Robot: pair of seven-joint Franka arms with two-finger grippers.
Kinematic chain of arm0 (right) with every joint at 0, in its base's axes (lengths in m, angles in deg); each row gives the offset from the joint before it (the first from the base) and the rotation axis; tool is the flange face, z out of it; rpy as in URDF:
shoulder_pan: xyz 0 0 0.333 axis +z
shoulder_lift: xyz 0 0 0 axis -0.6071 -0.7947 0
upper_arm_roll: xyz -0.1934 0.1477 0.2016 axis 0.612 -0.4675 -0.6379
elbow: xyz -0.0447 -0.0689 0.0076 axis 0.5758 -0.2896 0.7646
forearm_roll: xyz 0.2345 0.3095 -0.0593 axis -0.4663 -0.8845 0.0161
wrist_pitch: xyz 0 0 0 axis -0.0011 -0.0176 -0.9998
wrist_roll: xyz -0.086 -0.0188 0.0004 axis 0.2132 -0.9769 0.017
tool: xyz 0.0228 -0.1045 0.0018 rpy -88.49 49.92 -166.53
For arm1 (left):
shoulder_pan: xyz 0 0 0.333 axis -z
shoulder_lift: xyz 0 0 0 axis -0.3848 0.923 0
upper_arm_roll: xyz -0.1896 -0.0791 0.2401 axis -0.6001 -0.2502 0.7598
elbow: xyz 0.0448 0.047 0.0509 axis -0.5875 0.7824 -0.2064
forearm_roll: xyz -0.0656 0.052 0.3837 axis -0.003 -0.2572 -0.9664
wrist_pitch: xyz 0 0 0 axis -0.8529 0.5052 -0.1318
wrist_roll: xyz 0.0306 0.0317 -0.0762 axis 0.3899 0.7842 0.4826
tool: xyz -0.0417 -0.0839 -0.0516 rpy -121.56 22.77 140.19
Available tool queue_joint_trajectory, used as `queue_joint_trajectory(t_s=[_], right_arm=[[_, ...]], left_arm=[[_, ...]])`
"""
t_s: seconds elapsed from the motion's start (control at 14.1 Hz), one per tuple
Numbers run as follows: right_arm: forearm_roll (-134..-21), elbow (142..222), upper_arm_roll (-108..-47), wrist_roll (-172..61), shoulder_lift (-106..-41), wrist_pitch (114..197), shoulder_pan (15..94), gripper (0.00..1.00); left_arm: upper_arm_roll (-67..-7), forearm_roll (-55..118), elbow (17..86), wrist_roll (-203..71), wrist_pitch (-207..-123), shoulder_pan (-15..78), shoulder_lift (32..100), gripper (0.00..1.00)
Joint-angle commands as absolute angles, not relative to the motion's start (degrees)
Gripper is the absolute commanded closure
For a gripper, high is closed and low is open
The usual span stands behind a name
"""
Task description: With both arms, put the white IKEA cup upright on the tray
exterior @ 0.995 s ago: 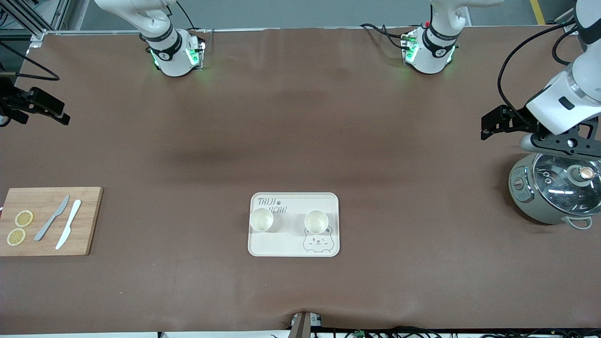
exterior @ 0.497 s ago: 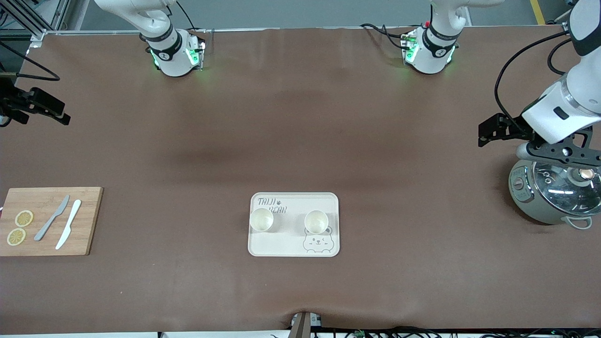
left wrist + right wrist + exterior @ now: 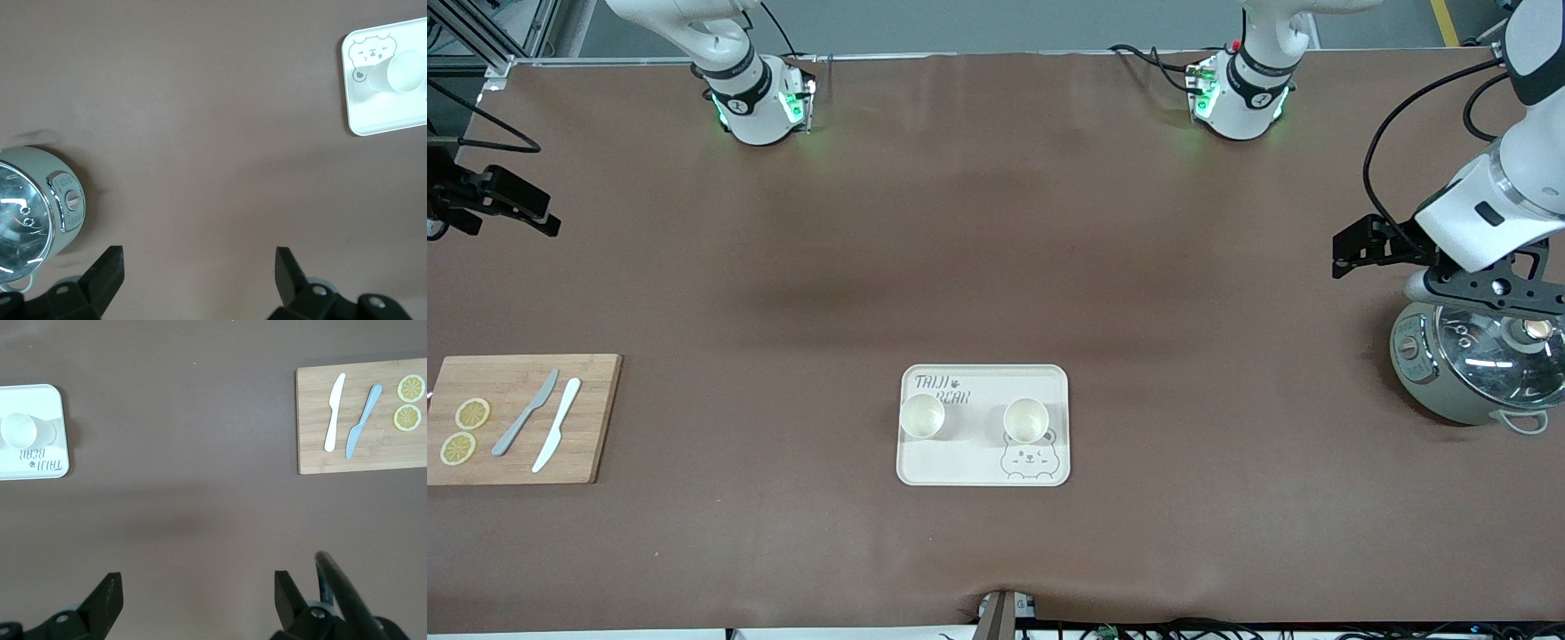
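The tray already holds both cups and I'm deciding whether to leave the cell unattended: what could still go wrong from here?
1. The open left gripper hangs beside the glass-lidded cooker; a careless move could clip it.
2. Both white cups stand upright on the tray, one on the bear drawing; a bump to the tray could topple them.
3. The right gripper, open, waits at the table's edge, off to one side of the cutting board with knives.

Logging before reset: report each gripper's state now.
Left gripper: open, holding nothing, over bare table beside the cooker.
Right gripper: open, holding nothing, over bare table.
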State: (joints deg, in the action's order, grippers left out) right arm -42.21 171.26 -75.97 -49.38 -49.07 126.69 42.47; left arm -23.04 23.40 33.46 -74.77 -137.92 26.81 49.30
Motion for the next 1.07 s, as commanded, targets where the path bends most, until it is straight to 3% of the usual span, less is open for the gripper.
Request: queue_joint_trajectory(t_s=[0.0, 0.99], right_arm=[[-41.41, 170.42, -76.29, -49.77, -49.40, 126.06, 42.30, 0.00], [-40.19, 170.42, -76.37, -49.60, -49.48, 127.64, 43.18, 0.00]], left_arm=[[-23.87, 21.84, 33.65, -74.18, -138.52, 26.24, 48.82, 0.00], [-23.87, 19.47, 33.57, -73.04, -140.28, 26.06, 48.20, 0.00]])
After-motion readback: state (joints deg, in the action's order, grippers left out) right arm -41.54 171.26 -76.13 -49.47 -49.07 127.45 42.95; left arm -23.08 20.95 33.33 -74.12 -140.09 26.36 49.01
